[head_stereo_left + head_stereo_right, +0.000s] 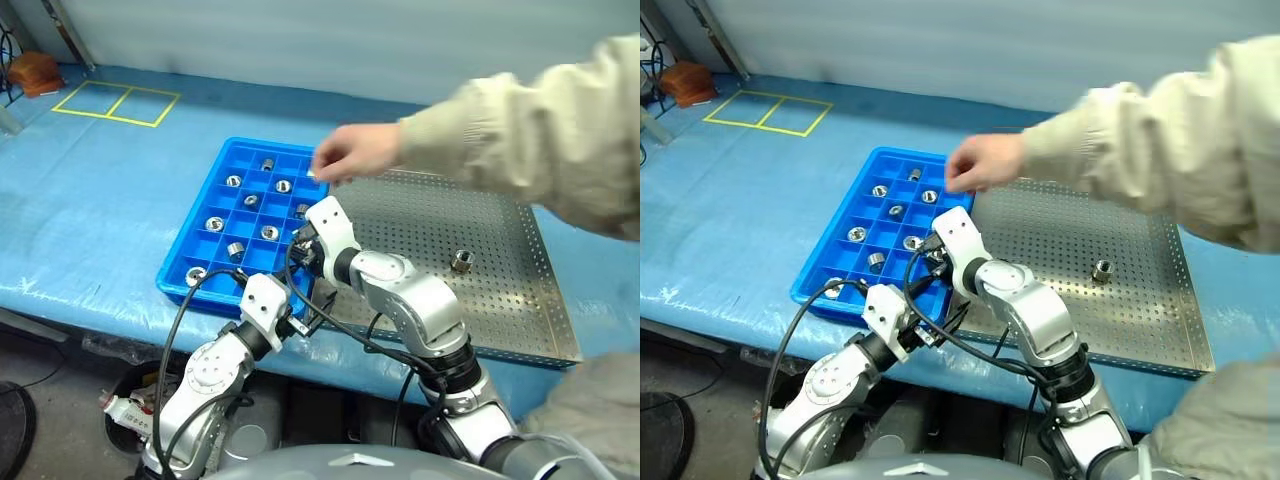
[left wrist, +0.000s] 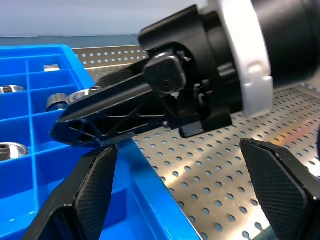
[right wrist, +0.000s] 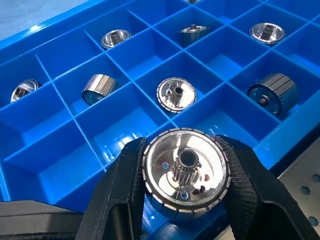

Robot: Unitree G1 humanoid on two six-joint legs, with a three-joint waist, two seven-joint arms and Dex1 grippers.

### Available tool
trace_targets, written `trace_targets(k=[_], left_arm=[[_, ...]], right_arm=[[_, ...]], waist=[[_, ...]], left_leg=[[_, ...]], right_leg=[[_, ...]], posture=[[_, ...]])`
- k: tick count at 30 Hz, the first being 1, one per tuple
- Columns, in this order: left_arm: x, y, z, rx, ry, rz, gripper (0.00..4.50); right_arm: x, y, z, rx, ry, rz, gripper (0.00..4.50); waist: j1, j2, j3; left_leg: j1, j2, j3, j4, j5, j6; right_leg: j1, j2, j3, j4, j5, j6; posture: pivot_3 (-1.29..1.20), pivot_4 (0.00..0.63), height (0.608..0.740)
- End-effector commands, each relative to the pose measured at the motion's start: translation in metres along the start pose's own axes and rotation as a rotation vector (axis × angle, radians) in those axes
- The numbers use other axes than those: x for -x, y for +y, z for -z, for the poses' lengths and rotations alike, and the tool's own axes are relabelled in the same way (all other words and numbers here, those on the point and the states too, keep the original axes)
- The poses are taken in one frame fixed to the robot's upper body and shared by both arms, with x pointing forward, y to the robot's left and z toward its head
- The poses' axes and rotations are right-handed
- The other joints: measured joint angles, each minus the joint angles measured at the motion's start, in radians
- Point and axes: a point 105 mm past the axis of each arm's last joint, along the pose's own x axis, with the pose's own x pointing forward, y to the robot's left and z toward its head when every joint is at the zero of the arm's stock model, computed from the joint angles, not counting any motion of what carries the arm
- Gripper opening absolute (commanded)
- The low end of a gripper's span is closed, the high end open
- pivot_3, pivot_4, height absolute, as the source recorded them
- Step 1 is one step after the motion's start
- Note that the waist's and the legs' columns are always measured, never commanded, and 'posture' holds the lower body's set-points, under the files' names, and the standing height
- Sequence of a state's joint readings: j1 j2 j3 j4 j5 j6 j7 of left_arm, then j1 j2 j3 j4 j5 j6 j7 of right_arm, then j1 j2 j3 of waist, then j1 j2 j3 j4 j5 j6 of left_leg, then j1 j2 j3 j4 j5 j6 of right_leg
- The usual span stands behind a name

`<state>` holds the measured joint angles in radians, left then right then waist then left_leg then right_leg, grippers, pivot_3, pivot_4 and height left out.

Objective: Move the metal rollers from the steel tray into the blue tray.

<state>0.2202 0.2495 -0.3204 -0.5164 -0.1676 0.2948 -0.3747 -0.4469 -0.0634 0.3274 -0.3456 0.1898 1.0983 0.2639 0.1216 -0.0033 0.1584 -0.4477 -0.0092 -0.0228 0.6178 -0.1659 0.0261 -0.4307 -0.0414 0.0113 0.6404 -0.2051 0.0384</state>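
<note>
- Metal rollers (image 1: 269, 232) were seen lying singly in several compartments of the blue tray (image 1: 205, 258), some on their flat ends and some on their sides.
- One roller (image 3: 185, 171) was clamped between the two black fingers (image 3: 252, 185) of the right gripper (image 3: 185, 175), its open end with a toothed central hub turned toward the wrist camera.
- That held roller was poised over the near compartments of the blue tray, at the edge next to the steel tray (image 1: 500, 300).
- One further roller (image 1: 462, 261) was left standing alone on the perforated floor of the steel tray, well apart from the blue tray.
- The steel tray was set just beside the blue tray, on the robot's right, the two rims touching or nearly so.
- The left gripper (image 2: 185, 195) was held with its fingers (image 2: 92, 185) spread wide apart and nothing between them, near the front edge where the two trays met.
- The right gripper was seen crossing in front of the left one in the left wrist view.
- A person's hand (image 1: 352, 152) in a light beige sleeve (image 1: 520, 140) was stretched in from the right, above the far corner of the blue tray, with something small and pale lying in the tray beneath it that could not be identified.
- Both trays were resting on a tabletop (image 1: 100, 200) covered in blue sheeting, with a yellow taped rectangle (image 1: 115, 102) marked at the far left.
</note>
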Motion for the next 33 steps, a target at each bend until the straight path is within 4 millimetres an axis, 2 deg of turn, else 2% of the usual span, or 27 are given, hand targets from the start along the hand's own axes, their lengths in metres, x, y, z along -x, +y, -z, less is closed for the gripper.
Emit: trace_targets(k=[1, 7, 12, 14, 20, 33], left_arm=[[0.007, 0.002, -0.015, -0.045, -0.064, -0.016, 4.3], [0.016, 0.015, -0.008, -0.048, -0.067, -0.104, 4.3], [0.015, 0.021, 0.003, -0.035, -0.057, -0.107, 4.3], [0.014, 0.025, 0.008, -0.03, -0.054, -0.108, 4.3], [0.012, 0.034, 0.023, -0.02, -0.046, -0.095, 4.3], [0.015, 0.036, 0.03, -0.011, -0.049, -0.057, 4.3]], right_arm=[[0.004, 0.009, -0.011, 0.012, -0.049, -0.035, 1.72], [0.001, 0.008, -0.009, 0.005, -0.041, -0.032, 1.72], [-0.002, 0.003, -0.005, -0.003, -0.018, -0.007, 1.72], [-0.001, 0.001, -0.003, -0.005, -0.013, 0.004, 2.48], [0.003, -0.008, -0.002, -0.021, -0.014, 0.052, 4.41], [0.012, -0.017, -0.004, -0.068, -0.051, 0.116, 4.46]], waist=[[0.003, 0.0, 0.0], [0.018, 0.0, 0.0], [0.037, 0.0, 0.0], [0.045, 0.0, 0.0], [0.073, 0.001, -0.001], [0.082, 0.004, -0.004]], left_leg=[[0.0, 0.0, 0.0, 0.0, 0.0, 0.0], [0.0, 0.0, -0.001, -0.004, 0.0, 0.0], [0.0, 0.0, -0.001, -0.005, -0.001, 0.0], [-0.001, 0.0, -0.001, -0.005, -0.002, 0.0], [0.0, 0.001, -0.001, -0.005, -0.002, 0.0], [0.001, 0.002, 0.0, -0.005, -0.002, 0.0]], right_leg=[[0.0, 0.0, 0.0, -0.001, 0.0, 0.0], [-0.001, -0.001, -0.002, -0.006, 0.0, 0.0], [-0.001, 0.0, -0.004, -0.01, 0.0, 0.0], [-0.001, 0.0, -0.004, -0.01, 0.0, 0.0], [0.0, -0.001, -0.006, -0.01, 0.0, 0.0], [0.001, -0.003, -0.011, -0.01, 0.0, 0.0]], posture=[[0.35, 0.15, 0.74], [0.38, 0.15, 0.74], [0.39, 0.15, 0.74], [0.39, 0.15, 0.74], [0.38, 0.15, 0.74], [0.34, 0.15, 0.74]])
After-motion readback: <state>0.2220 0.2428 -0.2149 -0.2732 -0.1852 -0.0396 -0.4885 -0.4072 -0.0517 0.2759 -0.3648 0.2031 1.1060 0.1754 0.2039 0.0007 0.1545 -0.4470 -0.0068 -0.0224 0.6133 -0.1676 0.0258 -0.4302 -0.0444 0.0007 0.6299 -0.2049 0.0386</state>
